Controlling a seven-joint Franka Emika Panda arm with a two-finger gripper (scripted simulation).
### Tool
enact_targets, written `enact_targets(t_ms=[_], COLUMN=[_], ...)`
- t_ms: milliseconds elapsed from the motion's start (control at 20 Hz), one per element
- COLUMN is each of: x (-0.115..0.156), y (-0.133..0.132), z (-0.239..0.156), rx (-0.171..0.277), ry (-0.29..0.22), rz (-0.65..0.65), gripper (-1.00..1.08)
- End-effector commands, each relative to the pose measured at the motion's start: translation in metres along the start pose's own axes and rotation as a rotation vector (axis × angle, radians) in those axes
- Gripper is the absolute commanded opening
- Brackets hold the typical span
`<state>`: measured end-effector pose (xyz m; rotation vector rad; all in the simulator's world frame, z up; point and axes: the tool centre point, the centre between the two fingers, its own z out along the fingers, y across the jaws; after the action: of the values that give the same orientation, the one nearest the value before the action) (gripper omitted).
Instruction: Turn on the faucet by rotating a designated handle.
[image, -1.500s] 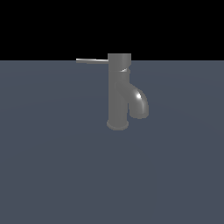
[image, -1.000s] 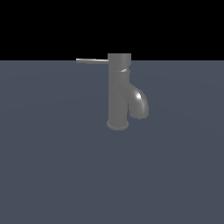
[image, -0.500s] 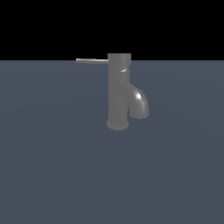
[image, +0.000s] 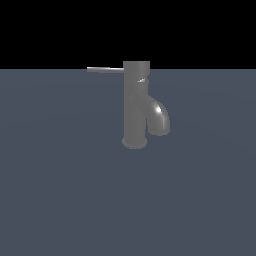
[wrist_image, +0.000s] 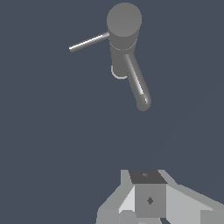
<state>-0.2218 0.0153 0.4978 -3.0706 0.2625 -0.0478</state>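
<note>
The dark grey faucet (image: 135, 107) stands upright on a flat grey surface, its thick spout (image: 159, 119) curving down toward the exterior view's right. The thin flat handle (image: 105, 69) sticks out level from the top cap toward the exterior view's left. In the wrist view I look down on the faucet (wrist_image: 124, 21), with the handle (wrist_image: 89, 42) and the spout (wrist_image: 138, 85) both showing. My gripper (wrist_image: 148, 178) shows only in the wrist view, well away from the faucet. Its fingers sit together as one block, shut on nothing.
The flat blue-grey surface (image: 65, 200) runs all around the faucet, under a black background. No other object shows in either view.
</note>
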Motion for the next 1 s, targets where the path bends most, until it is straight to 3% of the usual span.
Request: enact_targets(t_ms=[0,950], x=[0.012,0.121], y=[-0.004,-0.046], z=[0.003,0.055], rx=[0.001,-0.005], ry=[-0.002,-0.019], rz=[0.047,0.486], gripper=[-1.00,-1.00])
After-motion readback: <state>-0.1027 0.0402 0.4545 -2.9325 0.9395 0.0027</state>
